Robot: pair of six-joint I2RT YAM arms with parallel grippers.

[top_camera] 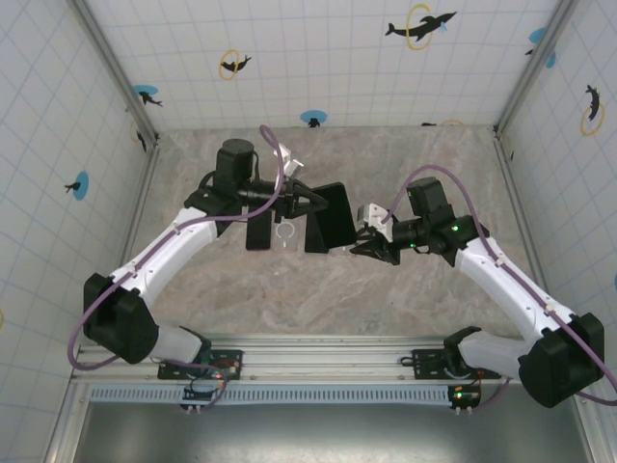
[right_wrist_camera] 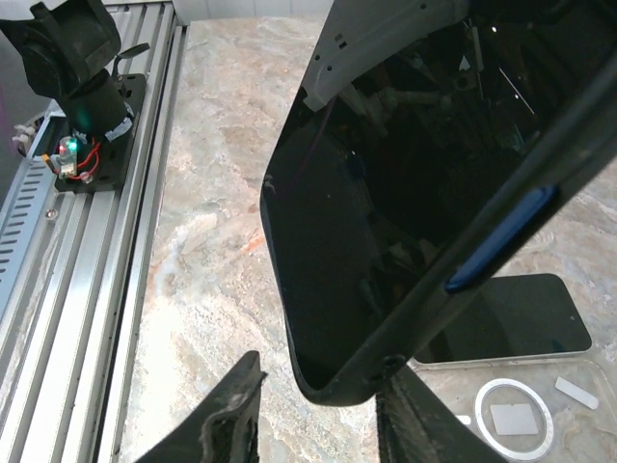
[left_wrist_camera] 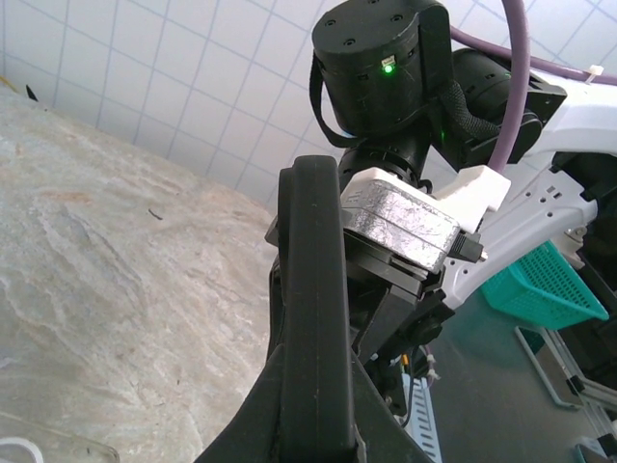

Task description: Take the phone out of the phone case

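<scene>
Nearest, the right hand is seen with its two black fingers standing narrowly apart. The lower corner of the black glass-fronted phone is set between them but is not visibly pinched. The phone is held up off the marbled stone-look table, tilted, and is wrapped in a dark matte case with a blue side button. Beyond it, the left hand is clamped tight on the far end of phone and case, which are seen edge-on between its fingers in the left wrist view.

The step in hand is judged to be the peeling of the case rim off that near corner. It would be done well if one right finger were hooked on the case lip alone, not on the glass, and the rim were rolled outward against a firm left clamp. A grip across both phone and case would only press them together.

By count, two arms and two hands are seen, with one phone held in one dark case. Flat on the table below are two further dark slabs, possibly phones, and two clear plastic cases bearing white rings.
</scene>
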